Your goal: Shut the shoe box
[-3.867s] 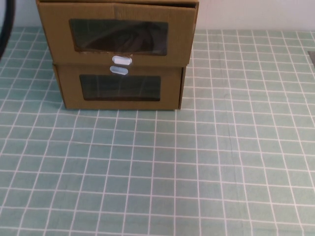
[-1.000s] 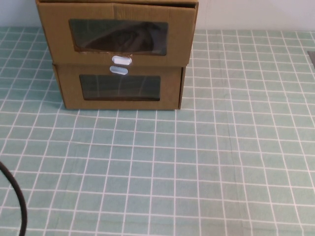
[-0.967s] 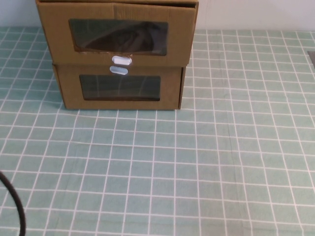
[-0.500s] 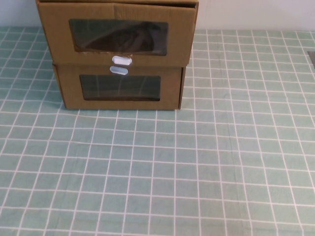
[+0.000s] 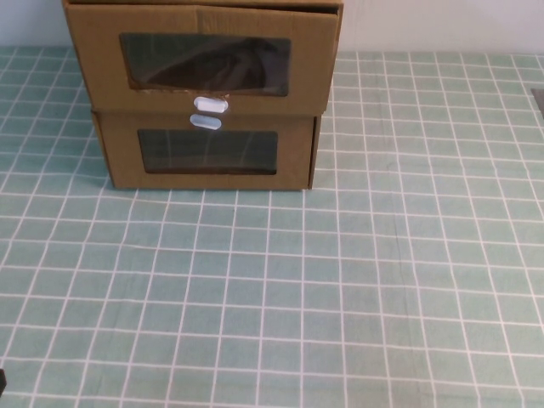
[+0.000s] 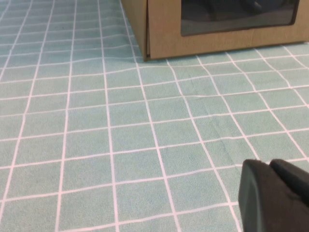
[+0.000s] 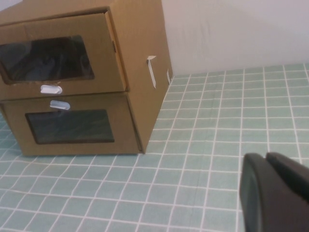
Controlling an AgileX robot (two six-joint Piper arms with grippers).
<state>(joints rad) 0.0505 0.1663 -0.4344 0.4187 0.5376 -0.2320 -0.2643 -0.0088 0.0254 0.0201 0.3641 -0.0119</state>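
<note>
The left gripper (image 6: 269, 166) was pinched closed on nothing, low over the checked table (image 5: 357, 297) in front of the boxes. The right gripper (image 7: 266, 159) was likewise closed and empty, off to their right. The dark cable seen at the near-left a second before had slipped out of view. The shoe box (image 5: 308, 59) had not moved atop the lower box (image 5: 293, 157), its front looking slightly proud.

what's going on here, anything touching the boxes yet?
No. Two stacked brown boxes sit at the far left of the table. The top shoe box has its front standing slightly proud of the lower box. The left hand and the right hand both hang low over the cloth, away from the boxes, holding nothing.
</note>
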